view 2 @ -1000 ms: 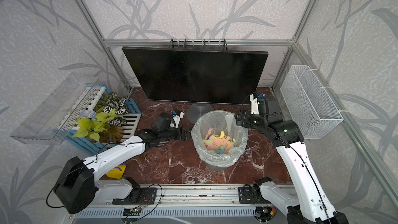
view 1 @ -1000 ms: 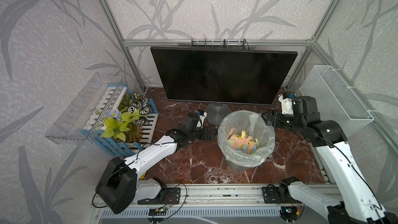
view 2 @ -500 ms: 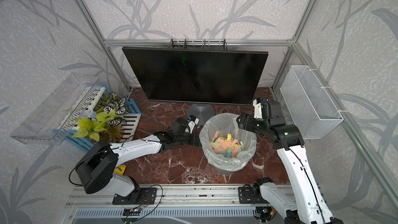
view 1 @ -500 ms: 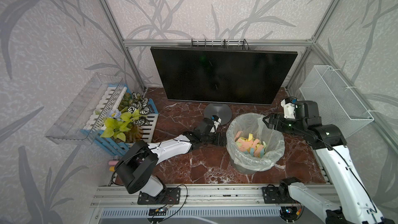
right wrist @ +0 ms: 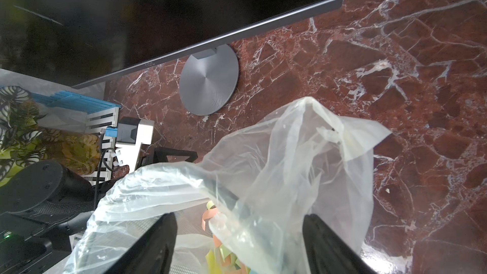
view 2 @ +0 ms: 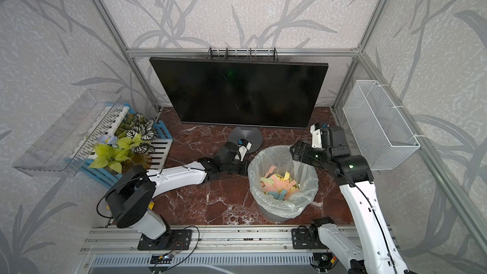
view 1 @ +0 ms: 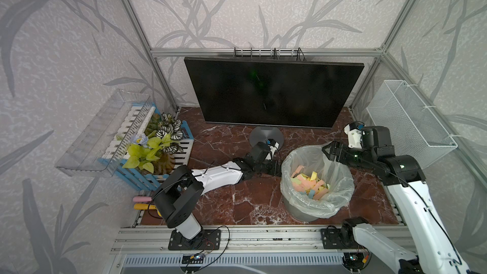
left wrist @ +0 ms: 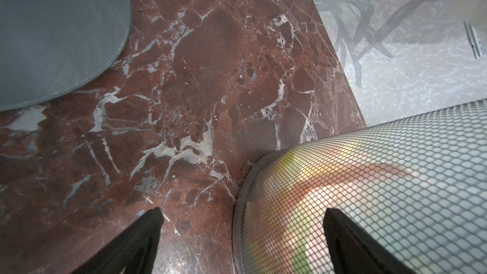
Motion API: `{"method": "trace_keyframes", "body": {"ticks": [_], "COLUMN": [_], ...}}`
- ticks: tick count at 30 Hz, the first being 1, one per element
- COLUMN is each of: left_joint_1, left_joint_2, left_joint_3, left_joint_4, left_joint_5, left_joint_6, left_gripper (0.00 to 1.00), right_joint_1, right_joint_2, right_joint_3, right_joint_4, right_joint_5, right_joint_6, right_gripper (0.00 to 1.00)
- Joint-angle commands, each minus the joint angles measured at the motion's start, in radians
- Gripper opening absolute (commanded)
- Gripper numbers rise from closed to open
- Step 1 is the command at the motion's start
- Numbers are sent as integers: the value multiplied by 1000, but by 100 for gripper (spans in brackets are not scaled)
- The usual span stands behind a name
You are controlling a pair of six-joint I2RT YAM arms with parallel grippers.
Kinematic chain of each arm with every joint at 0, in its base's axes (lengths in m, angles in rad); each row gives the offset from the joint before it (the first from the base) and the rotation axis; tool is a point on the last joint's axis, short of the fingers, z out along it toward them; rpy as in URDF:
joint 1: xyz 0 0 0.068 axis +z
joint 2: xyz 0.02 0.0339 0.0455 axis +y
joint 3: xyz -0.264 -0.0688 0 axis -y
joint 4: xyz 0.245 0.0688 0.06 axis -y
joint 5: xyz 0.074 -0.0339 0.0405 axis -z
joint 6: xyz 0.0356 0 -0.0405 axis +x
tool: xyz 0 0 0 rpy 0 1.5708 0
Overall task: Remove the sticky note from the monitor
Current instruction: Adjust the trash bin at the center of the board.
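The black monitor [view 1: 271, 93] stands at the back on its round grey base [view 1: 266, 134], and its dark screen shows no sticky note in any view. Several coloured notes [view 1: 311, 184] lie in the mesh bin [view 1: 303, 214] with a clear liner. My left gripper [view 1: 276, 167] is held low above the table against the bin's left wall, open. In the left wrist view its gripper [left wrist: 242, 210] straddles the bin's bottom rim [left wrist: 238, 193]. My right gripper [view 1: 326, 151] hangs open at the bin's far right rim. The lifted liner [right wrist: 276, 180] lies between its fingers [right wrist: 158, 241].
On the left stand a blue and white crate of plants [view 1: 158, 151] and a clear plastic tray [view 1: 105, 133]. A white wire basket [view 1: 408, 122] hangs on the right wall. Pink and yellow pens [view 1: 142, 202] lie at the table's front left edge.
My left arm has swung right and stretched out low until its gripper reached the bin. The bin has shifted a little to the right. The right gripper has stayed at the rim, open.
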Motion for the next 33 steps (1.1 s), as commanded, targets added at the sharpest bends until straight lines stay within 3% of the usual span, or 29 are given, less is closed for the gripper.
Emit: {"method": "trace_keyframes", "body": {"ticks": [1, 7, 13, 21, 33], "left_joint_1": [68, 196, 253, 272, 302], "left_joint_2": [-83, -199, -256, -283, -326], "left_joint_3": [-14, -32, -15, -8, 46], "left_joint_4": [-71, -151, -202, -225, -318], "left_joint_5": [-92, -175, -219, -229, -299], "left_joint_6": [-12, 4, 46, 54, 71], "left_gripper": [100, 100, 100, 100, 100], "right_joint_1": [-1, 0, 16, 193, 339], "right_joint_2": [-1, 12, 47, 153, 348], "right_joint_3": [-17, -38, -78, -77, -20], "right_joint_4": [6, 67, 215, 367, 575], "right_joint_5": [-42, -83, -165, -127, -119], "right_joint_6": [18, 45, 126, 190, 239], "right_gripper": [80, 79, 79, 78, 78]}}
